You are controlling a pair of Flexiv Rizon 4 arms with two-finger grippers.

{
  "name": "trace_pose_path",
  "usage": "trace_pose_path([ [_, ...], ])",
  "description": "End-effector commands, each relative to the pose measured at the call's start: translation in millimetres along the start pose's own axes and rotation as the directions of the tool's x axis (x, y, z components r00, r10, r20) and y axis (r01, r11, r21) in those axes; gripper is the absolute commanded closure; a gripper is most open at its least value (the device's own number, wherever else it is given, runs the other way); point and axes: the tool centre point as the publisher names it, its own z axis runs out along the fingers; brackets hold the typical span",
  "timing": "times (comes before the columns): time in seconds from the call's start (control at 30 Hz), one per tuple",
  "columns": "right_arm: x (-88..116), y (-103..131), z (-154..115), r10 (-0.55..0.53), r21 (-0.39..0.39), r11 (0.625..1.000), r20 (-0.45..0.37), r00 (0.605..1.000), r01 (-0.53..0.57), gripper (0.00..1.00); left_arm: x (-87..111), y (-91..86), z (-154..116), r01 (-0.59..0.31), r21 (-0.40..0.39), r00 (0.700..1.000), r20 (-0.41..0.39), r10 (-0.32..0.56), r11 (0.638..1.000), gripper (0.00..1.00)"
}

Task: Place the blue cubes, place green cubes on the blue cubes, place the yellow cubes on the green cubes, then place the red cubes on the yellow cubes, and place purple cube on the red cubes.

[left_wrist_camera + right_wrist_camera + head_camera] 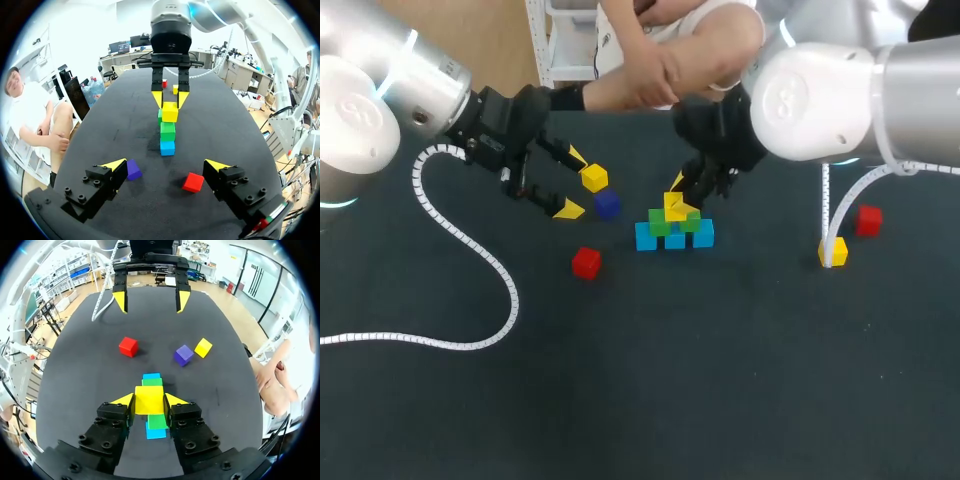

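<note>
Yellow cube (149,400) is gripped from both sides by the right gripper (170,99) and is set on the green cubes (658,225), which are stacked on the blue cubes (646,238), while the left gripper (573,182) is held wide open near the purple cube (607,204) and a red cube (586,262)

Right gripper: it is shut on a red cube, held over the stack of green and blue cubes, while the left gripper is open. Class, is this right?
One slip: the cube is yellow, not red. The right wrist view shows the right gripper shut on a yellow cube over the green cubes and blue cubes; the left gripper is open.
</note>
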Motion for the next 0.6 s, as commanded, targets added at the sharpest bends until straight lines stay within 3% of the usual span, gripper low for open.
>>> trace_pose_path([
  [0.03,1.7,-3.6,1.6,0.006,-0.001,1.0,-0.001,1.0,-0.006,1.0,0.3,2.1,0.1,0.0,0.005,1.0,-0.001,0.0,1.0,0.0],
  [0.6,1.7,-5.2,1.8,0.013,0.005,1.0,-0.004,1.0,-0.013,1.0,0.3,2.1,0.1,0.0,0.005,1.0,-0.001,0.0,1.0,0.0],
])
